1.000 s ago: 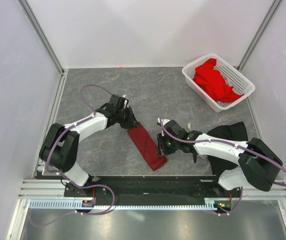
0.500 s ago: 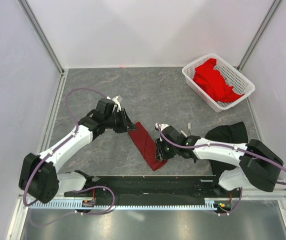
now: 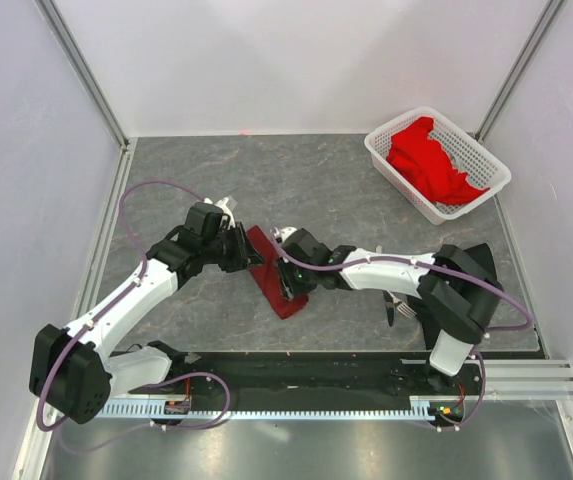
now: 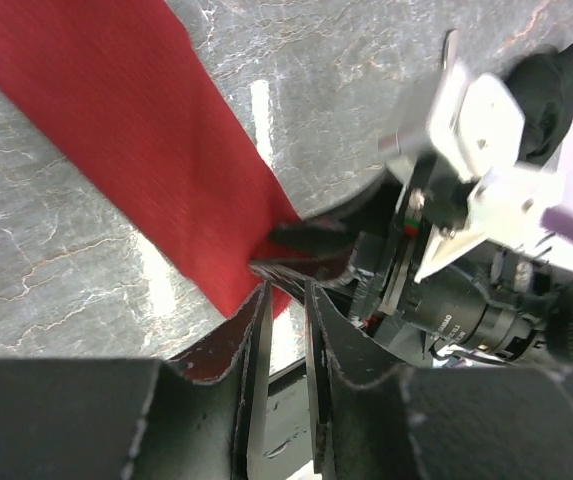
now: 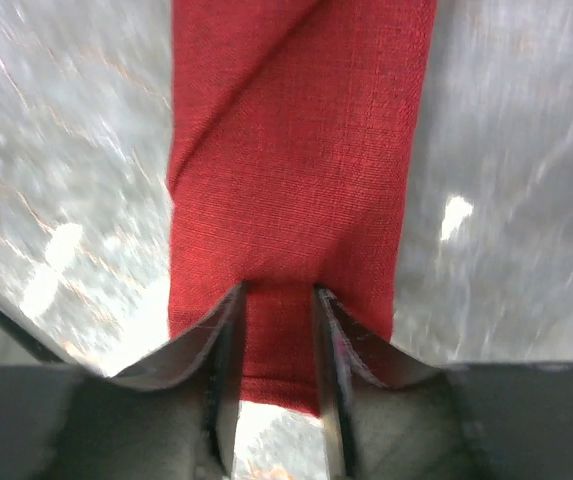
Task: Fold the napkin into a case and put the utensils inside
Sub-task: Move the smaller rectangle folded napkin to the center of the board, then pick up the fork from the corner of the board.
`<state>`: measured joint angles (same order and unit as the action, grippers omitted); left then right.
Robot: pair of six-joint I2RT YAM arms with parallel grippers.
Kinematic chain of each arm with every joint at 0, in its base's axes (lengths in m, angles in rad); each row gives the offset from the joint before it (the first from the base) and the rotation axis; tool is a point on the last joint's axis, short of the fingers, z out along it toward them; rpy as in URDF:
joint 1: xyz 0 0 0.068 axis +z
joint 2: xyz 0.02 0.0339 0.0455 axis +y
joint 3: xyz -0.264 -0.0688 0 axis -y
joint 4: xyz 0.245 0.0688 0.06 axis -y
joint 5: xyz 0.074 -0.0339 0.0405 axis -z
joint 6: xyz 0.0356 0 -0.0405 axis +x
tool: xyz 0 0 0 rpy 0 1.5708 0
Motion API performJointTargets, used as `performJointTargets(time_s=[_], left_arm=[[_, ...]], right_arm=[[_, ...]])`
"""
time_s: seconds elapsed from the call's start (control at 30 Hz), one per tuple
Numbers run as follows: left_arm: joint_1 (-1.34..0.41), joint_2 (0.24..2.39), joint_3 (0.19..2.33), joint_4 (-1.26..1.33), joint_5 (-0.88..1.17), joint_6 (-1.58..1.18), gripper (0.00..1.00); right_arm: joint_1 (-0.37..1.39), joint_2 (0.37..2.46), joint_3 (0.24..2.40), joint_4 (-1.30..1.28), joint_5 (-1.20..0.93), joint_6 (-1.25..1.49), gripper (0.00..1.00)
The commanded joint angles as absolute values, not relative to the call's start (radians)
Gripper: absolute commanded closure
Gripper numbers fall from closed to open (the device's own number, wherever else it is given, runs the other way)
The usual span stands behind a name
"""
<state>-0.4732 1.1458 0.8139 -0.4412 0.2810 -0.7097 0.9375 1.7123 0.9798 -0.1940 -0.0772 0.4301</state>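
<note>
Two arms flank the napkin [image 3: 274, 295], which lies folded into a narrow maroon strip on the grey table [image 3: 366, 210]. The right gripper [image 5: 278, 292] sits over one end of the strip. The cloth's long axis runs straight ahead of its fingers, and the far end is out of its camera's sight. Its jaws stand partly apart, with fabric showing in the gap. The left gripper [image 4: 288, 288] comes in from the other side, its jaws nearly together and their tips well above the cloth, just beside the right tool (whether the right one truly pinches fabric cannot be told). Only the right gripper is down at the strip, so it is clearly nearer. A silver glint, apparently the utensils [image 3: 398, 308], lies well behind the right gripper, under that arm. That arm looks the likelier one to fetch them once the case is set. A white basket [image 3: 381, 150] of brighter red cloth stands well apart, beyond the right arm.
</note>
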Motion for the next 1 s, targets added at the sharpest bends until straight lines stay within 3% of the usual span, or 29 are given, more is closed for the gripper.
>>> performJointTargets(time_s=[0.0,0.27,0.4,0.5,0.67,0.83,0.97], left_arm=[[-0.471,1.141,0.839,-0.445,0.273,-0.649,0.73],[-0.471,1.115,0.816,-0.414,0.365,-0.617,0.72],[-0.471,1.111,0.792,-0.376,0.446,-0.617,0.64],[-0.471,1.092,0.782,-0.348,0.506,-0.621,0.61],[-0.471,1.08,0.793,-0.348,0.564,-0.614,0.61],[-0.471,1.068,0.798,-0.356,0.577,-0.601,0.6],[-0.471,1.084,0.801,-0.353,0.581,-0.6,0.6]], right_arm=[[0.916,1.747,1.146,-0.287,-0.023,0.391,0.56],[0.694,1.488,1.025,-0.626,0.231,0.426,0.12],[0.565,1.32,0.902,-0.689,0.246,0.42,0.02],[0.509,1.281,0.844,-0.692,0.229,0.431,0.03],[0.476,1.347,0.838,-0.686,0.175,0.48,0.23],[0.474,1.379,0.787,-0.608,0.173,0.486,0.35],[0.469,1.382,0.773,-0.586,0.205,0.466,0.35]])
